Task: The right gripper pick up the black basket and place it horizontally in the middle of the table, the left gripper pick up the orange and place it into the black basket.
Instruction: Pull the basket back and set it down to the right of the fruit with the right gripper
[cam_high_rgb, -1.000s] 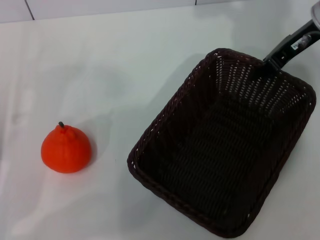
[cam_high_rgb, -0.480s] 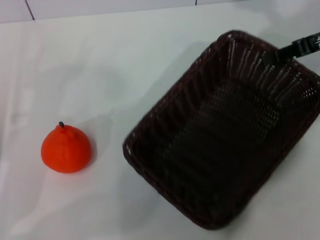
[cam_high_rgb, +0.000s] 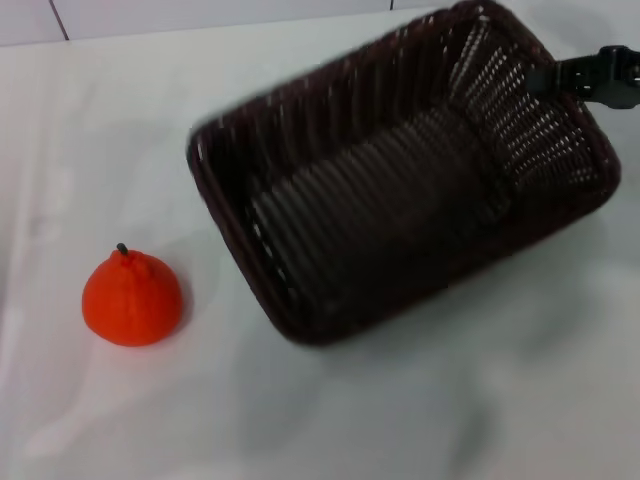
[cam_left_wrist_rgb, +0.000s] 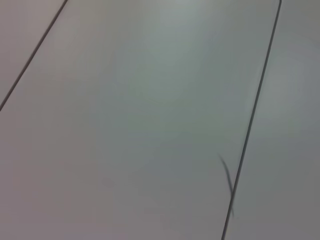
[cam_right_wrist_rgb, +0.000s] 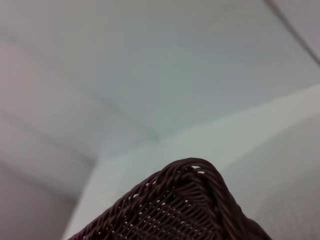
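The black basket (cam_high_rgb: 400, 170) hangs tilted above the table (cam_high_rgb: 400, 420), its open side turned toward me, in the upper middle to right of the head view. My right gripper (cam_high_rgb: 548, 80) holds its far right rim, coming in from the right edge. A corner of the braided rim also shows in the right wrist view (cam_right_wrist_rgb: 192, 200). The orange (cam_high_rgb: 132, 298) sits on the table at the left, apart from the basket. My left gripper is out of view; its wrist view shows only a pale surface with thin seams.
A tiled wall edge (cam_high_rgb: 200, 15) runs along the table's far side. White tabletop lies between the orange and the basket and along the front.
The right gripper has swung the basket up and to the left, turning it toward crosswise. The orange has not moved.
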